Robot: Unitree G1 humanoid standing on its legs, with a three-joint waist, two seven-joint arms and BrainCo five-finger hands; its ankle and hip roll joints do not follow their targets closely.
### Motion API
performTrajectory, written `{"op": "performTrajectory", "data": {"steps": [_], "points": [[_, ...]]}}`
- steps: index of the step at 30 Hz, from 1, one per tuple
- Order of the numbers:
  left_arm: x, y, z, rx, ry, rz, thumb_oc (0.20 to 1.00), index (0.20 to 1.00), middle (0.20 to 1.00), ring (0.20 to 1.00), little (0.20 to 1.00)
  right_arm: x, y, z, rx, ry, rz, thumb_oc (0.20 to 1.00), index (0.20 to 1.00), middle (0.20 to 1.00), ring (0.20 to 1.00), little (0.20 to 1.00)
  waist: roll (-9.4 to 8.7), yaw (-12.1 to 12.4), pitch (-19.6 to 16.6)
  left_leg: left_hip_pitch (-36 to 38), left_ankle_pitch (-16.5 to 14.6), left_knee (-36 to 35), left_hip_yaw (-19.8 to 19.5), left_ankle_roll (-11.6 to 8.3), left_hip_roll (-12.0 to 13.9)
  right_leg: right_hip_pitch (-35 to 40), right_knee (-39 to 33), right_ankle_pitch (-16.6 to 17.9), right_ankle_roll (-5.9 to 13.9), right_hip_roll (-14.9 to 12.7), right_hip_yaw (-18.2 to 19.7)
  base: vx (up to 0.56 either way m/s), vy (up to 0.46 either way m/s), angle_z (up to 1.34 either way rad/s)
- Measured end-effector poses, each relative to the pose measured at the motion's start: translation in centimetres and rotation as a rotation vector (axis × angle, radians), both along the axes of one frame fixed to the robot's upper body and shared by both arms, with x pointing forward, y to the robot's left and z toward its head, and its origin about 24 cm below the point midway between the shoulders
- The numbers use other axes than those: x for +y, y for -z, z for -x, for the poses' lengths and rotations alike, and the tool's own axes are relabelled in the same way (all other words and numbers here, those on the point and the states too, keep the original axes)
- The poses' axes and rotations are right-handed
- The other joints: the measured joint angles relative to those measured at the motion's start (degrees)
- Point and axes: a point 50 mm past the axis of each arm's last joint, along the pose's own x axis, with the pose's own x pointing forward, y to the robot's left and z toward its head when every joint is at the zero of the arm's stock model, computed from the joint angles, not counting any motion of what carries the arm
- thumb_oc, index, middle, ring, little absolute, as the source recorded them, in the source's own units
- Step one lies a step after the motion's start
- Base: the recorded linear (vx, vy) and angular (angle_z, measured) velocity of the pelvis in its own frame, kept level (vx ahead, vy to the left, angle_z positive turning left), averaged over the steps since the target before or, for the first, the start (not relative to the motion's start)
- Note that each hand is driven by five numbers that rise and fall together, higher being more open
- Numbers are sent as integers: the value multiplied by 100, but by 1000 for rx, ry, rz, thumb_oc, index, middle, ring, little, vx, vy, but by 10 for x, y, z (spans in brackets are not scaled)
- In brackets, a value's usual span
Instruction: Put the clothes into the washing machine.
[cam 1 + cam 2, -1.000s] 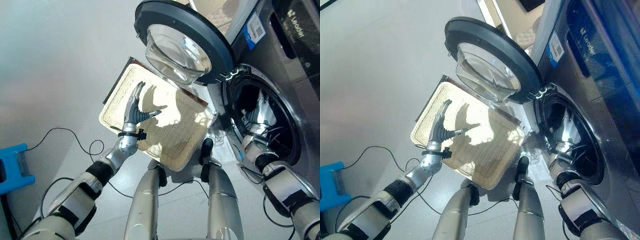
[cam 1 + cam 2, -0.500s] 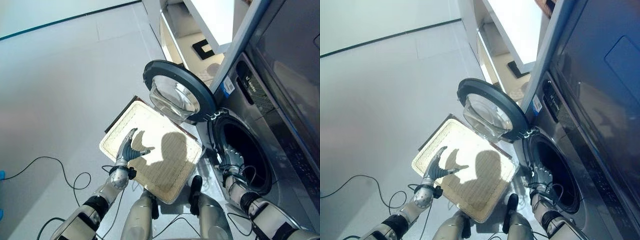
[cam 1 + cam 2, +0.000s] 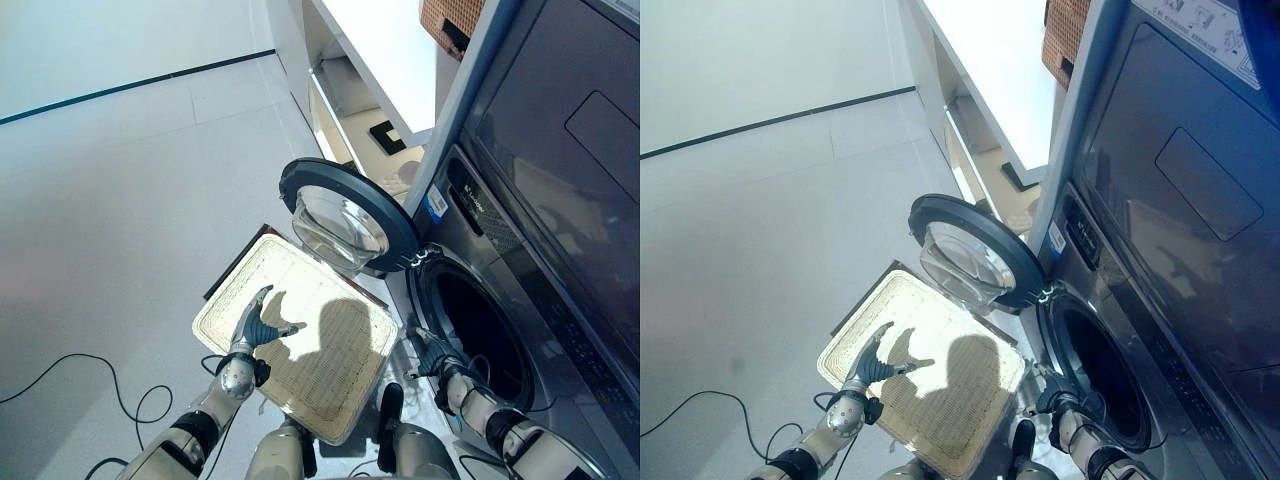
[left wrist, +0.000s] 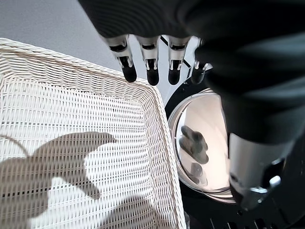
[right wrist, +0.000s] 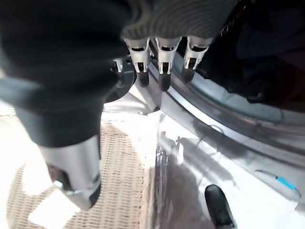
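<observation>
Over the emptied wicker basket point(image 3: 330, 385) hovers left hand point(image 3: 256, 325), fingers spread, holding nothing; right hand point(image 3: 432, 357) relaxed by washing machine point(image 3: 530, 250) opening, clothes point(image 5: 267, 43) seemingly dark inside drum.

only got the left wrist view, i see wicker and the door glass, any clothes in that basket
Observer: None. The eye views show the whole basket bare, with the left hand open above its near side.
Operator: and the right hand, is it carrying anything
Observer: No. The right hand is at the lower rim of the washing machine's opening, fingers straight and holding nothing.
</observation>
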Motion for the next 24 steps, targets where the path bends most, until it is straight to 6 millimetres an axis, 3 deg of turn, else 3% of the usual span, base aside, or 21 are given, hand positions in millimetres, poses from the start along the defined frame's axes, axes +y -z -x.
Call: {"op": "performTrajectory", "data": {"steps": [6,11,17,24], "points": [[20,46,52,295,-81,-40,1000,1000,1000,1000,1000,6,33,48,287,-16,-113,1000,1000,1000,1000,1000,-177,-3,-631,455,-80,-179,1,-107,46,532,-402,9,9,107,1,117,-38,-3],[21,65,80,449,-43,-55,1000,1000,1000,1000,1000,14,48,73,466,23,-221,1000,1000,1000,1000,1000,-306,2,-993,657,-140,-217,0,-177,86,823,-706,37,17,194,2,116,-56,-1],[-7,71,84,478,22,7,1000,1000,1000,1000,1000,24,55,83,535,31,-238,1000,1000,1000,1000,1000,-236,-1,-1279,792,-202,-218,11,-197,125,1005,-792,40,-20,272,25,106,-42,-2],[-15,74,87,506,105,-13,1000,1000,1000,1000,1000,19,57,88,575,52,-221,1000,1000,1000,1000,1000,-136,-3,-1433,828,-214,-217,12,-205,161,1039,-791,22,-48,328,34,44,-25,-1]]}}
